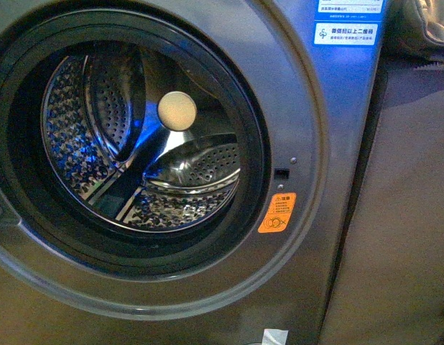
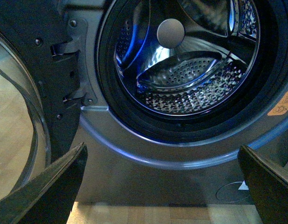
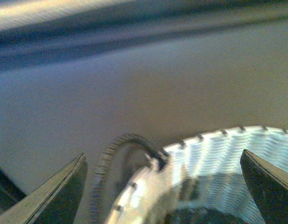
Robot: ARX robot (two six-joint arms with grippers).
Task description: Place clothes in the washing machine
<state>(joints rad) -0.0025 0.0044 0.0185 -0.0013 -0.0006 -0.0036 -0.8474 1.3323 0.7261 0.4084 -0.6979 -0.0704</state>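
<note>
Seemingly the clothes (image 3: 196,217) lie in the white basket (image 3: 214,149) under the spread, empty right jaws, probably limp and light, best pinched at a bunched fold, while the left jaws, also apart, face the washing machine (image 2: 134,161).

On the washing machine (image 1: 337,108) front, right of the porthole, an orange sticker (image 1: 277,213) carries a warning symbol and print too small to read. Near the top, a blue label (image 1: 345,34) bears white Chinese characters, not surely legible. Above it is a cut-off white label (image 1: 351,6), unreadable.
</note>
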